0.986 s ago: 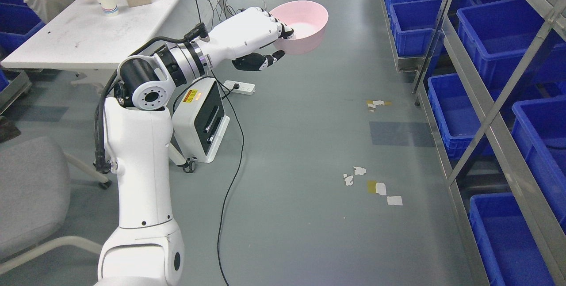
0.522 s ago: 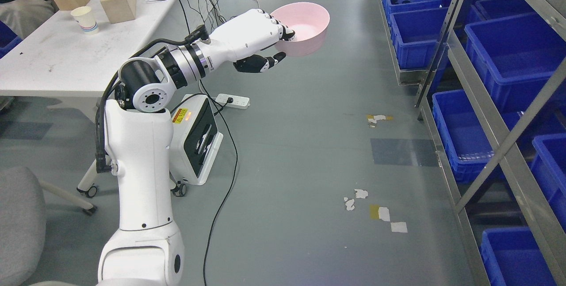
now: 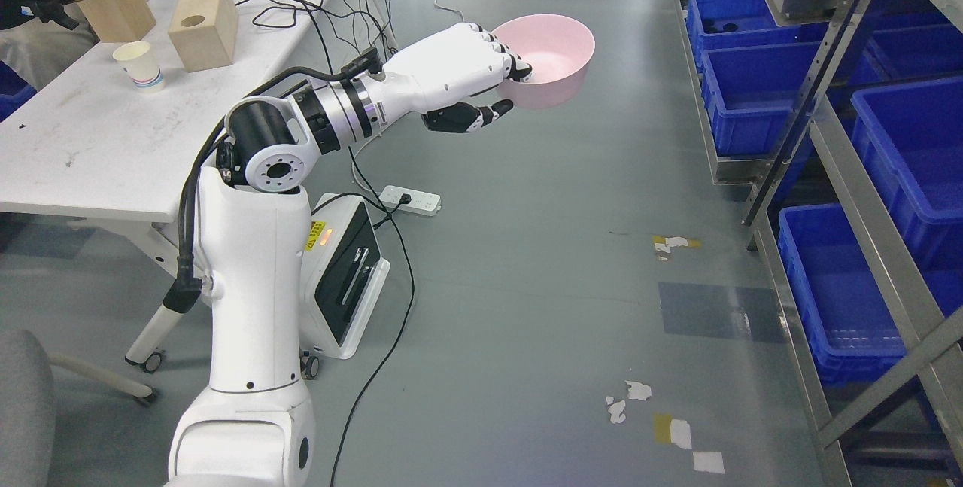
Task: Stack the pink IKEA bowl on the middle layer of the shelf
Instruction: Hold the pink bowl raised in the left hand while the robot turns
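Camera shifted since earlier frame; left hand (image 3: pixel 481 73) keeps same grip on pink bowl (image 3: pixel 553 59), fingers over near rim, thumb beneath. Bowl upright, in air above grey floor (image 3: pixel 527 261), well apart from shelf (image 3: pixel 835 148) with blue bins (image 3: pixel 752 88).

Even, bright overhead light fills the scene, and shadows are soft and faint. The grey floor (image 3: pixel 527 261) below the left hand (image 3: pixel 481 84) carries a pale sheen, strongest toward the bottom edge. The hand's white shell shows mild glare. Focus is sharp throughout; the shelf (image 3: pixel 850 171) uprights to its right lean slightly from wide-angle distortion.
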Tool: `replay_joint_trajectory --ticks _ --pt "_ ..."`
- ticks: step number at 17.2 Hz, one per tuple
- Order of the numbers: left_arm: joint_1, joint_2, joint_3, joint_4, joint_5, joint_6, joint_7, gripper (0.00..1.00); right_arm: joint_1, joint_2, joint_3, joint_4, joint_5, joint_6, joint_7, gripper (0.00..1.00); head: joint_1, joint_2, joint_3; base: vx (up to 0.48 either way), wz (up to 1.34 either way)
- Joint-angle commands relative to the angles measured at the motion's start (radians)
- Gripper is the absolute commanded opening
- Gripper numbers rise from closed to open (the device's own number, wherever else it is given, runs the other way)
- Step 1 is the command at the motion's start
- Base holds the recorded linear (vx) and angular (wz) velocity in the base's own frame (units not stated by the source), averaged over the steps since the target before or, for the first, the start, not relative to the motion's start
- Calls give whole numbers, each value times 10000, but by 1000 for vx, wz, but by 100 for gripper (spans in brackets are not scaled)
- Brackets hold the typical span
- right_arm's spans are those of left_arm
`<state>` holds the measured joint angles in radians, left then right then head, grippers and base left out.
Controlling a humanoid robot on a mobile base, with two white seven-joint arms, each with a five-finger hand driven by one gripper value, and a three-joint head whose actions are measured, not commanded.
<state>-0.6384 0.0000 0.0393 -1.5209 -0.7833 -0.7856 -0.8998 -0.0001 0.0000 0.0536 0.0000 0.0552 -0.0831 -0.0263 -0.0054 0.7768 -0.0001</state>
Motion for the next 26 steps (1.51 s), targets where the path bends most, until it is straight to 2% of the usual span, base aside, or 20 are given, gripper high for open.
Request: replay_joint_trajectory --ticks 1,11,16,22,26 --pt "-59 175 -576 -54 102 2 9 3 231 -175 -14 -175 0 3 2 100 0 0 0 290 109" --pt "-59 175 -2063 -54 500 2 132 3 231 -175 1 -175 0 3 2 100 0 0 0 250 -54" --pt "-59 175 -2264 -54 516 2 116 3 231 -175 1 -175 0 3 2 100 0 0 0 94 -390" --pt "-136 175 -2248 115 746 2 86 3 231 -175 1 -175 0 3 2 100 0 1 0 42 -1108" --pt "-1160 175 -1653 252 777 2 86 3 231 -175 1 -175 0 3 2 100 0 1 0 8 -1564"
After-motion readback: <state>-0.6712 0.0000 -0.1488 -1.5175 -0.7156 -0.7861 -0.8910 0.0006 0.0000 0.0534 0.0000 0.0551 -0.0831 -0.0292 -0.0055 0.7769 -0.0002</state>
